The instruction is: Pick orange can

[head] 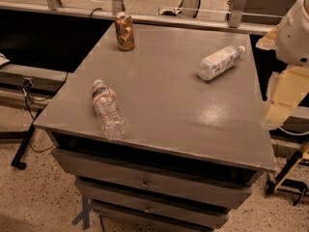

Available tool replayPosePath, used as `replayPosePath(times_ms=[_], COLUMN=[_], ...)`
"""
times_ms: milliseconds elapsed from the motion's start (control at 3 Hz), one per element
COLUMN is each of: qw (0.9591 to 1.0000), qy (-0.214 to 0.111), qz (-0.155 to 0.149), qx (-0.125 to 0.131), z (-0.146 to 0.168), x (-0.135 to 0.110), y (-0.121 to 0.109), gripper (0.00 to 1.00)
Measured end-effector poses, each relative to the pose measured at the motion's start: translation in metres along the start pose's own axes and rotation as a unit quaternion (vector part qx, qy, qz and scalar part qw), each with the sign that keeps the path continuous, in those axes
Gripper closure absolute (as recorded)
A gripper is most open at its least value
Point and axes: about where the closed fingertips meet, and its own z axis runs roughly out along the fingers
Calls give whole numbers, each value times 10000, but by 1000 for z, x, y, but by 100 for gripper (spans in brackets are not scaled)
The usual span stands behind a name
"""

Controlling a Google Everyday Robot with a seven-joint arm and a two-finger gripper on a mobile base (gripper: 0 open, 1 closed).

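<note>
The orange can [124, 31] stands upright at the far left corner of the grey table top [174, 95]; it is orange-brown with a silver top rim. My arm comes in at the right edge of the camera view, with a white rounded housing on top. My gripper [284, 98] hangs below it as pale yellowish parts, beside the table's right edge. It is far from the can, about a table's width to the can's right and nearer the front.
A clear plastic water bottle [109, 110] lies on its side near the table's front left. A white-labelled plastic bottle [219, 63] lies at the back right. Drawers [145, 182] sit under the top. Metal frame legs and cables stand behind and to the left.
</note>
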Motion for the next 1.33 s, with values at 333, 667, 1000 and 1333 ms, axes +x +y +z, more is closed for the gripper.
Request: replayPosePath(times_ms=[333, 667, 1000, 1333], qw=[10000, 9997, 9978, 9928], qy=[0, -241, -659, -1179], qz=[0, 18, 60, 198], qx=[1, -12, 18, 13], z=[0, 13, 46, 76], x=[0, -20, -72, -145], y=[0, -18, -62, -102], gripper=[0, 0, 0, 0])
